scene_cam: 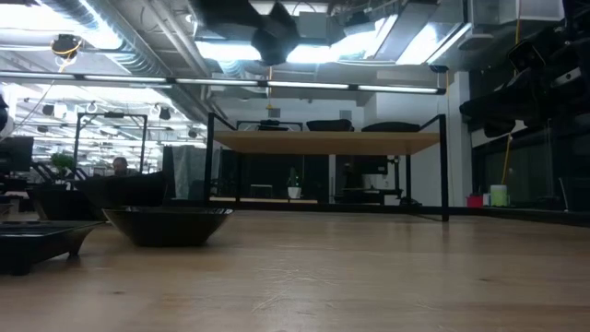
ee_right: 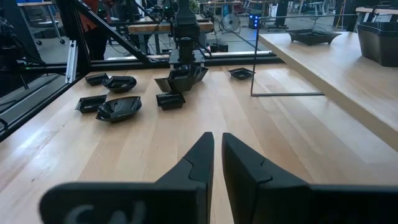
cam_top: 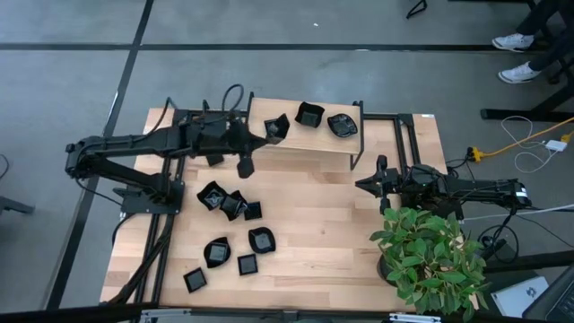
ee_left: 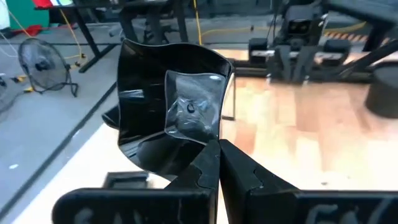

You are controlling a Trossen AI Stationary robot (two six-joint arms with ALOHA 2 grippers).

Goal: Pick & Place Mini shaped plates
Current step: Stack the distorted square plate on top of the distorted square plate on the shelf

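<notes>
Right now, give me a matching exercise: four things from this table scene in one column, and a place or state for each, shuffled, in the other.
Column one:
1. left gripper
2. right gripper
3. potted plant
4. raised shelf

Column two:
A. stands at the table's near right corner
B. shut on a wavy-edged mini plate at the shelf's left end
C. shut on nothing, well above bare wood
D. carries two mini plates already

Pairs: 1-B, 2-C, 3-A, 4-D
</notes>
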